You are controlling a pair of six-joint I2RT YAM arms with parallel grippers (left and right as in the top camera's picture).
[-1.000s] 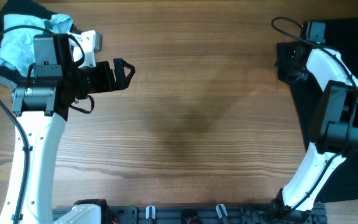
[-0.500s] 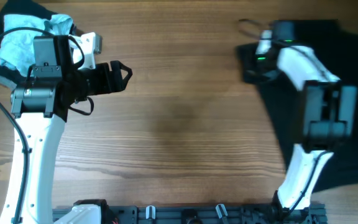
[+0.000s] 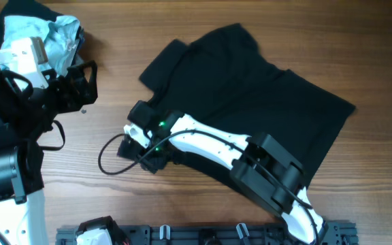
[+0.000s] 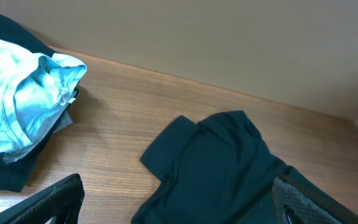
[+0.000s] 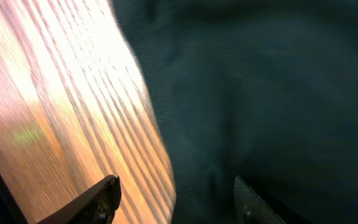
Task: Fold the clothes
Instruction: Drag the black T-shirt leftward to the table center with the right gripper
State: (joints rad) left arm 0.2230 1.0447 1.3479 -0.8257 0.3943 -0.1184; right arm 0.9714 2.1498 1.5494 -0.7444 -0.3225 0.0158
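Closely seen in the right wrist view, the right gripper (image 5: 176, 202) has its fingers (image 5: 101, 198) spread apart with nothing pinched between them. They straddle the edge of the black shirt (image 5: 260, 93) where it meets the bare table (image 5: 55, 93). That view is blurred, so I cannot tell whether the pads touch cloth. Overhead, the shirt lies spread at a slant across the centre and upper right of the frame. The left gripper (image 3: 80, 85) hangs wide open and empty at the upper left, beside the light blue clothes (image 3: 53, 34). As I judge the risks, closing here might catch only a thin hem that slips free, or pinch two layers and bunch the shirt. The right arm crosses the shirt's lower edge and could drag it, and the cable loop (image 3: 101, 160) could snag.
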